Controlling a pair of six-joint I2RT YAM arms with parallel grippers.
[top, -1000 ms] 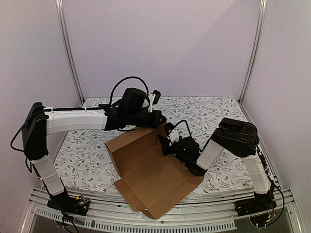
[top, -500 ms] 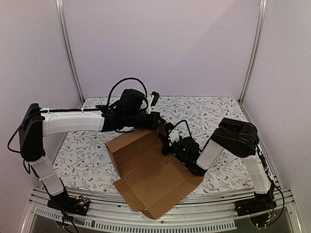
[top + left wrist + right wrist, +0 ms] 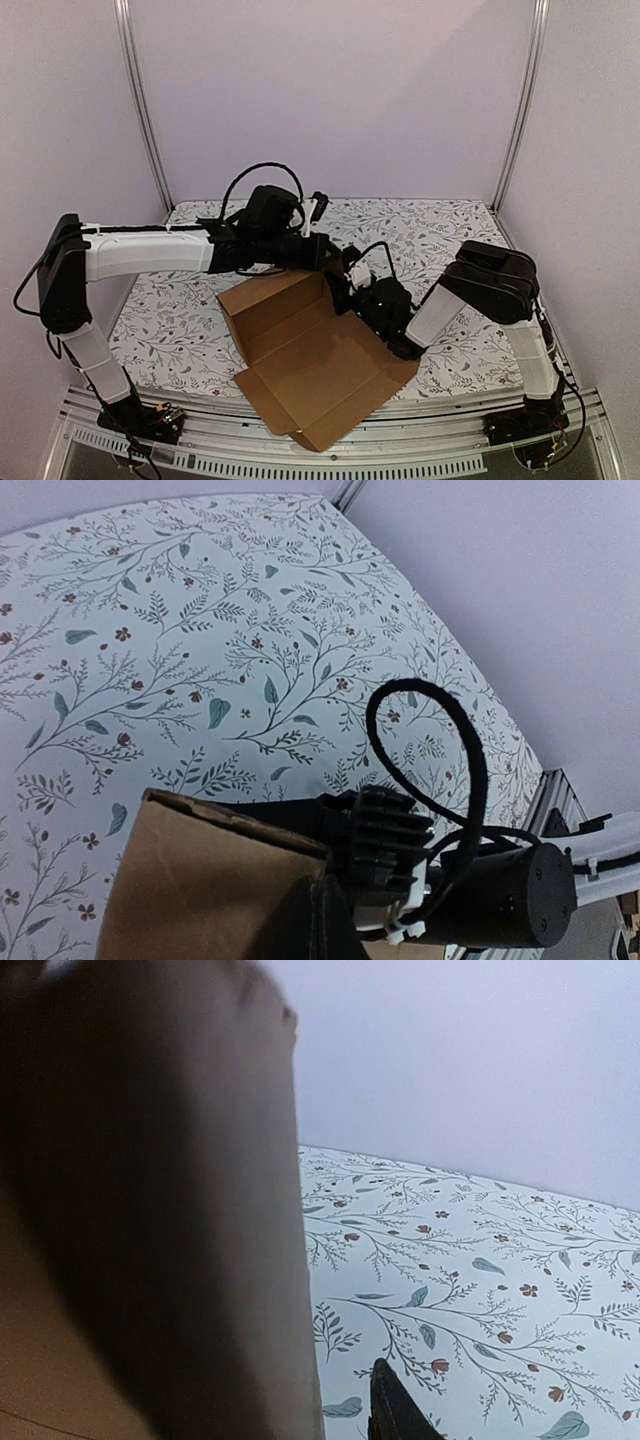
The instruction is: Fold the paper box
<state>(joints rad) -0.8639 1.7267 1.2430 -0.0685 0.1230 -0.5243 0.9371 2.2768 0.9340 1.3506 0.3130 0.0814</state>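
The paper box (image 3: 310, 370) is a brown cardboard sheet lying open in the top view, with its back wall (image 3: 270, 300) raised. My left gripper (image 3: 326, 252) is shut, and its joined fingers (image 3: 322, 925) rest against the top right corner of that wall (image 3: 200, 880). My right gripper (image 3: 345, 288) sits at the upright side flap, just right of the corner. In the right wrist view the flap (image 3: 150, 1210) fills the left half. One dark fingertip (image 3: 388, 1390) stands apart from it, with tablecloth showing between them. The other finger is hidden behind the cardboard.
The table carries a floral-patterned cloth (image 3: 440, 235). Purple walls and metal posts (image 3: 140, 100) enclose the back and sides. The box's front flaps (image 3: 300, 430) reach the near metal rail. The right gripper's black body and cable (image 3: 400, 840) crowd the left wrist view.
My right gripper opened a little and edged up along the side flap. The left gripper drifted slightly at the raised wall.
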